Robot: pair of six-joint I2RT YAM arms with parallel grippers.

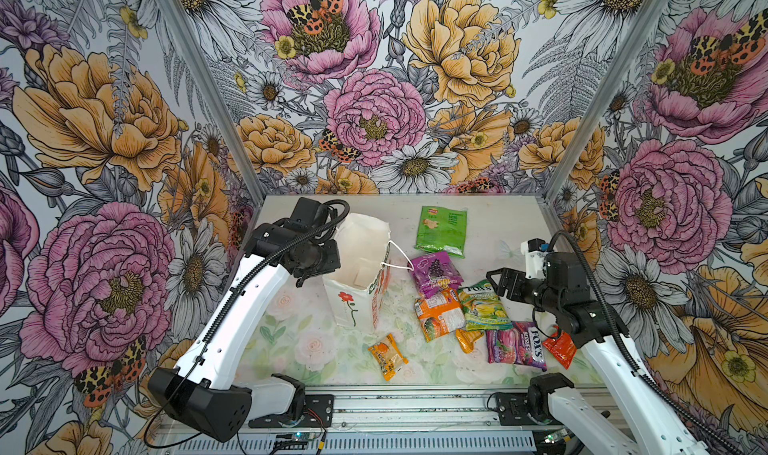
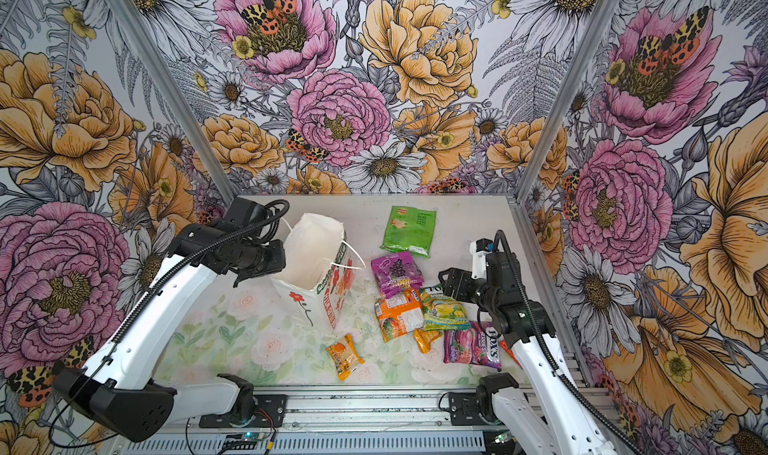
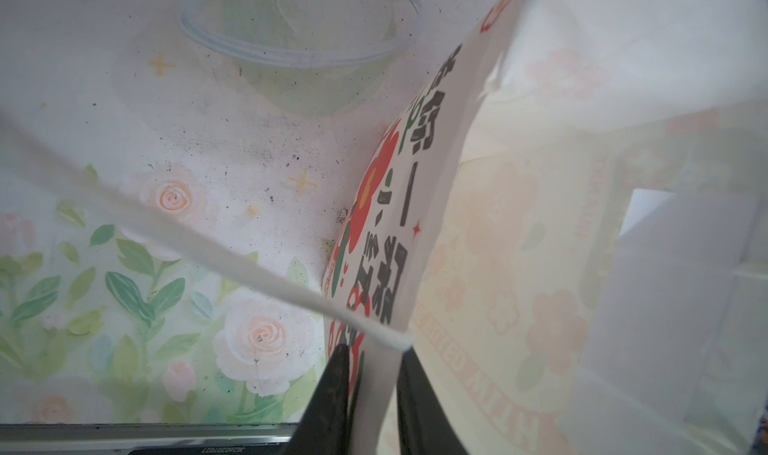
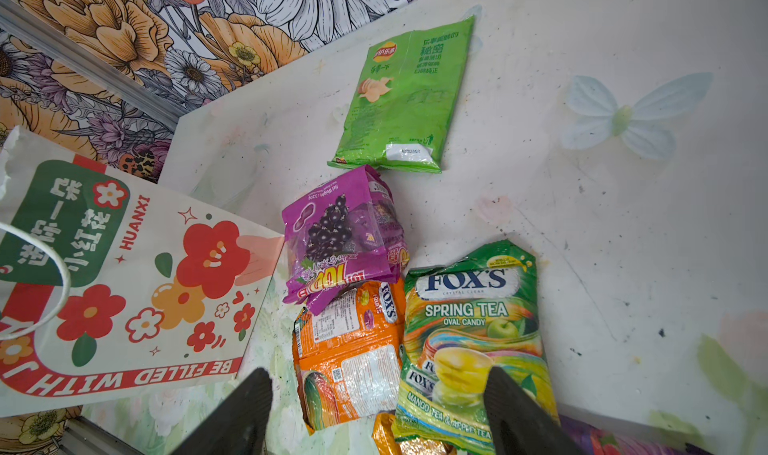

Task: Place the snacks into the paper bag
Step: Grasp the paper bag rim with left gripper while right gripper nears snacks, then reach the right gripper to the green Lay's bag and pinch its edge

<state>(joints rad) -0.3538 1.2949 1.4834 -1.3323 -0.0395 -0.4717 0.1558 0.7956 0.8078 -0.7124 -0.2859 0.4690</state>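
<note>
Left wrist view: the left gripper (image 3: 372,351) pinches the paper bag (image 3: 409,241) by its wall. In both top views the bag (image 1: 337,307) stands left of centre, mouth open, showing only white paper inside. Eight snacks (image 2: 399,313) lie outside on the table (image 1: 291,332): one green chips bag (image 1: 441,231), one purple pouch (image 1: 436,273), three Fox's bags (image 1: 482,305) (orange (image 1: 438,313), green, purple (image 1: 515,342)), three small sachets (image 1: 388,356) (two orange (image 1: 467,340), one red (image 1: 560,347)). The right gripper (image 4: 378,373) hovers above them, jaws wide apart

I get bright, even, diffuse light in both top views, with soft, faint shadows on the bench (image 1: 291,332) and lines bowing at the frame edges. Left wrist view: paper bag (image 3: 519,245) washed out, cord handle (image 3: 187,234) blurred. Right wrist view is sharp, with mild glare on the orange pack (image 4: 353,349).
</note>
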